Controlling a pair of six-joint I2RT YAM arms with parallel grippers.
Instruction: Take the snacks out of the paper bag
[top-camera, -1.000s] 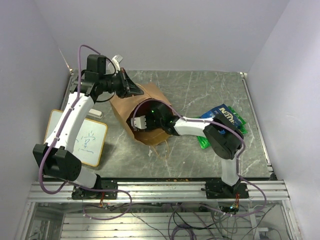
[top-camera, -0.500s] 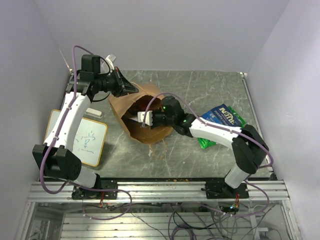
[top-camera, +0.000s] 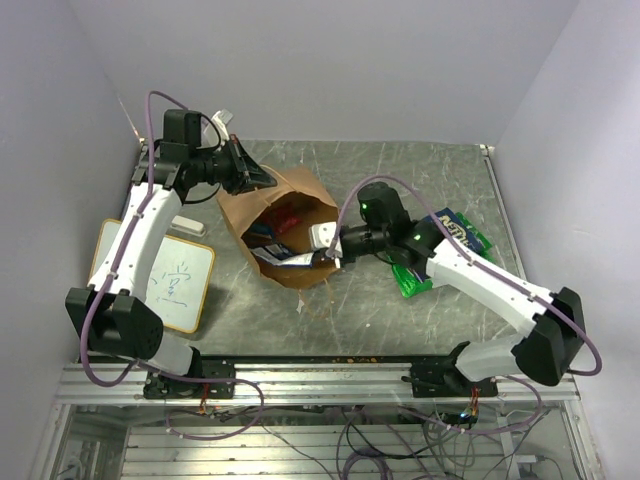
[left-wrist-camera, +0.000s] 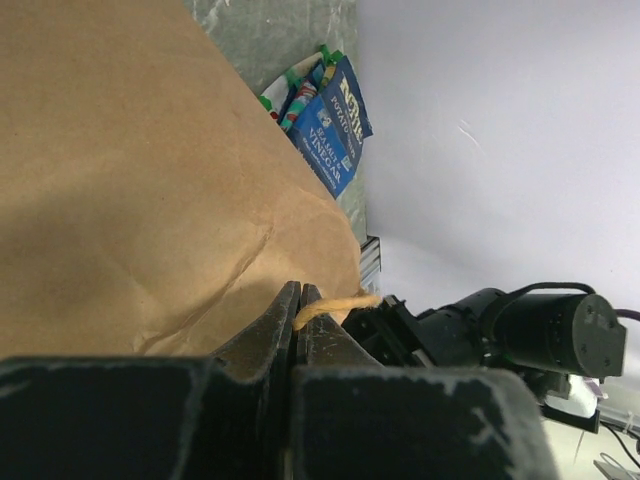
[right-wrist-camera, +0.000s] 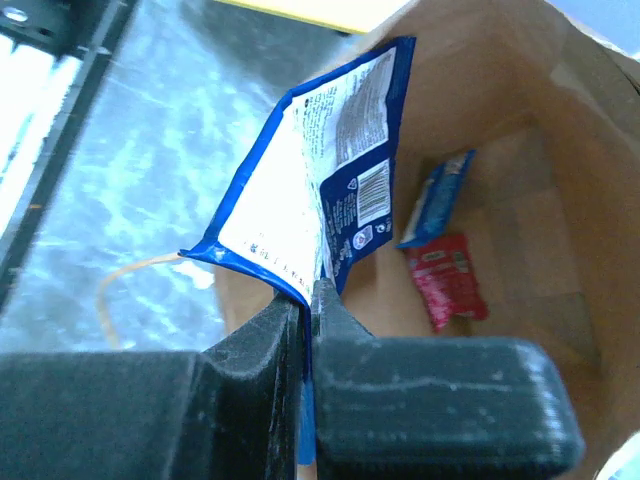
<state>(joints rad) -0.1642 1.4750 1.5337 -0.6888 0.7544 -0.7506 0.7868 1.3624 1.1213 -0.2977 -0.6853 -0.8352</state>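
bag (top-camera: 290, 200): brown kraft, open
left tool (left-wrist-camera: 298, 295): clamped on string handle (left-wrist-camera: 338, 302)
right tool (right-wrist-camera: 308, 292): clamped on blue-white packet (right-wrist-camera: 310, 180)
bench packet (left-wrist-camera: 335, 125): "VINEGAR"

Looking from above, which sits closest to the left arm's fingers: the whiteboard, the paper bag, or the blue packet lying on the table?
1. Paper bag, its string handle pinched in the left fingers.
2. Whiteboard, at the near left.
3. Blue packet, far over on the right.

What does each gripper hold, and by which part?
The left gripper pinches the bag by its string handle. The right gripper pinches a blue packet by its lower edge.
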